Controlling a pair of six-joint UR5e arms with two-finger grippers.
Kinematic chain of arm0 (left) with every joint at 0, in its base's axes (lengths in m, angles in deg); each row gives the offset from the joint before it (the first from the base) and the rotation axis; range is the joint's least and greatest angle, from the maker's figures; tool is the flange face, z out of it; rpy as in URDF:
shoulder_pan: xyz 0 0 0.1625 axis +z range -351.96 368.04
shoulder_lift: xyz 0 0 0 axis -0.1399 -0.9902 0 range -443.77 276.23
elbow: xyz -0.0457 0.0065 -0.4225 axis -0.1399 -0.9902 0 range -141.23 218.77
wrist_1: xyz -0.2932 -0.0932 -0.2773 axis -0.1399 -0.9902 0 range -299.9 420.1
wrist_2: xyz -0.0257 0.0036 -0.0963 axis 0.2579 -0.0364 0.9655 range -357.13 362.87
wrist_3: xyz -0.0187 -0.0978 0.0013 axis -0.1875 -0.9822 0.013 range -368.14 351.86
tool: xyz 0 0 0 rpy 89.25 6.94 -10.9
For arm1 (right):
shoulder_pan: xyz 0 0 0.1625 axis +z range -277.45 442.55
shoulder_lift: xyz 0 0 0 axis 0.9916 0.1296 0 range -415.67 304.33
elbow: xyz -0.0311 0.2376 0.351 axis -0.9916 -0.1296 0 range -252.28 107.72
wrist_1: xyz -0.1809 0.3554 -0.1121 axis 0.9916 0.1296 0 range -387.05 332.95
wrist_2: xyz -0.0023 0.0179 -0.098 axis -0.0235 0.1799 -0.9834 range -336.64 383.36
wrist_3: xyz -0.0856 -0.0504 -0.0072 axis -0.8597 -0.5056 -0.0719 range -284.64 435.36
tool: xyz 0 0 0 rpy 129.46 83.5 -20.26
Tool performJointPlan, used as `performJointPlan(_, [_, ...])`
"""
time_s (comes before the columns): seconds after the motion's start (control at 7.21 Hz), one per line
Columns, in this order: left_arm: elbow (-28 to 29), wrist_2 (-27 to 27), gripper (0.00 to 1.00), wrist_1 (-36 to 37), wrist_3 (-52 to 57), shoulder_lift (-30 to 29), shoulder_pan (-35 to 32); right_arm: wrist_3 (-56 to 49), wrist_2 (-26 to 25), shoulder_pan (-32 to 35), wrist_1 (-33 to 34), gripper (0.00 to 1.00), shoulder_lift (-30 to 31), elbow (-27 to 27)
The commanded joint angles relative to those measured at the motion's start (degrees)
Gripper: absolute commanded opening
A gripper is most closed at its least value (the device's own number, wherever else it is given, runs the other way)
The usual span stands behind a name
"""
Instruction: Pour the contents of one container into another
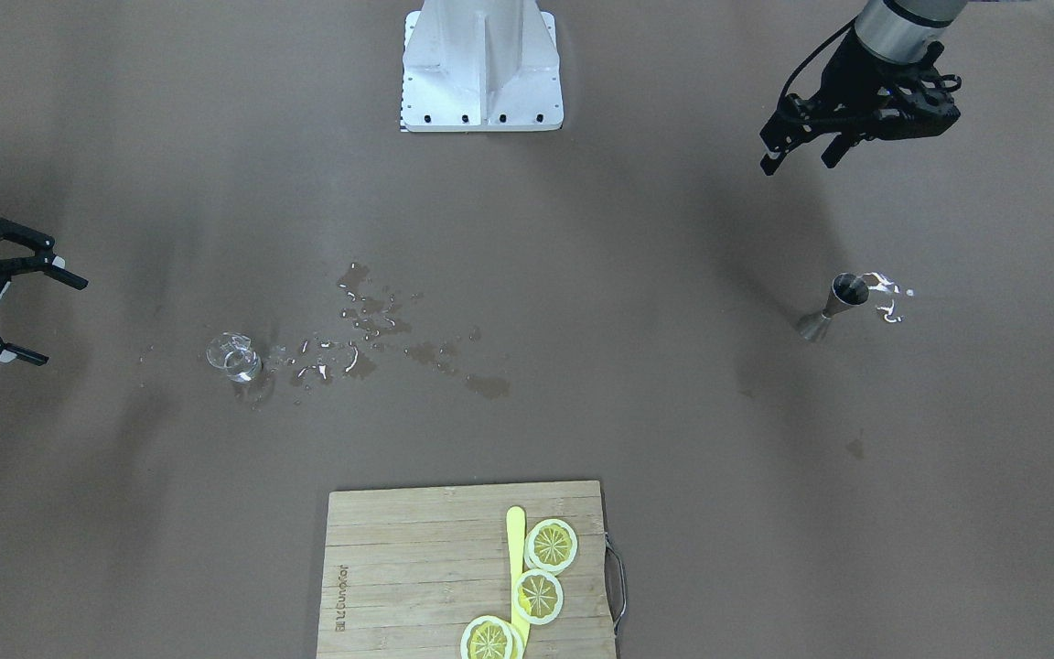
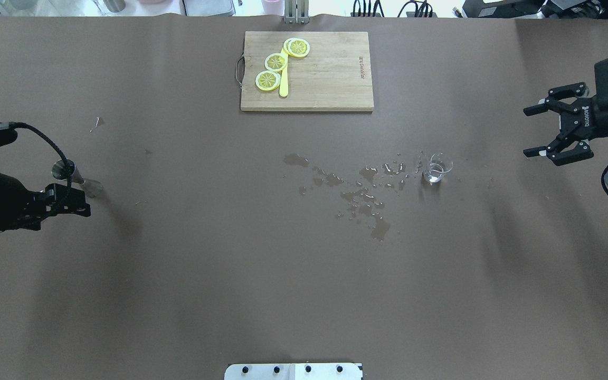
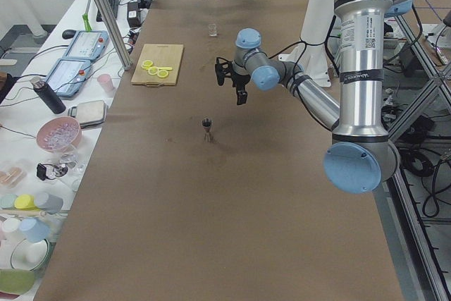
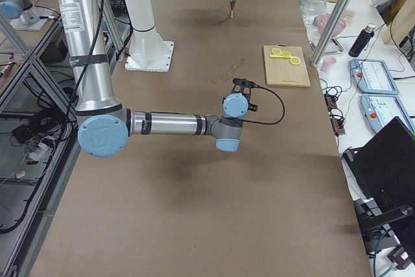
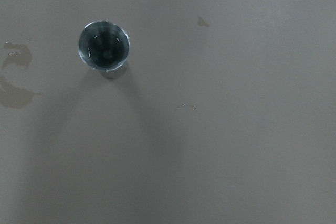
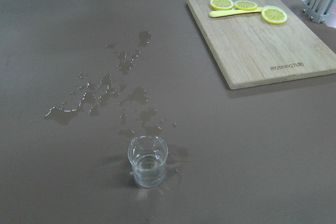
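The brown worktop [image 2: 177, 274] carries, seen from overhead, a bamboo cutting board [image 2: 330, 79] at its 12 o'clock edge, handle to the left, with three lemon slices [image 2: 276, 62] and a yellow stick [image 2: 283, 87] on its left part. The right tool [image 2: 528, 132] hangs at the 3 o'clock edge, fingers wide apart and holding nothing, pointing towards the centre. The left tool [image 1: 799, 163] hangs at the 9 o'clock edge, its fingers also apart and empty, raised above the worktop. A scatter of spilled water [image 2: 379, 229] lies right of centre, in puddles and beads running from 9 to 6 o'clock of the glass [image 2: 437, 168]. The steel jigger [image 2: 77, 178] stands upright at 9 o'clock, just beside the left tool at about its 1 o'clock, its upper cup open and dark inside, wet patches [image 5: 13, 77] close by. The glass is small, clear, upright, a little water in its bottom, standing between the spill and the right tool, well apart from the jigger
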Motion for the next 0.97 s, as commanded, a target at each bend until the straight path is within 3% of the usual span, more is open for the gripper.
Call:
performJointPlan(0.0, [-1.27, -11.52, 0.98, -7.05, -0.54, 7.52, 6.09, -0.04, 0.35, -0.48, -0.25, 1.00, -0.33, 0.42])
performJointPlan(0.28, [-0.58, -25.36, 0.98, -13.87, -0.80, 10.59, 11.61, -0.13, 0.96, -0.58, -2.17, 1.00, -0.06, 0.24])
performJointPlan(0.42, [1.69, -29.79, 0.98, -18.44, -0.80, 10.96, 13.82, 0.05, 1.75, -0.84, -2.97, 0.99, 0.20, -0.98])
performJointPlan(0.69, [8.11, -45.31, 0.98, -30.22, -0.97, 10.96, 17.60, -0.04, 2.46, -0.84, -3.15, 0.98, -0.41, -1.34])
performJointPlan(0.83, [9.18, -46.35, 0.97, -30.61, -0.97, 11.05, 18.23, -0.13, 2.29, -1.19, -3.67, 0.98, -0.33, -1.69])
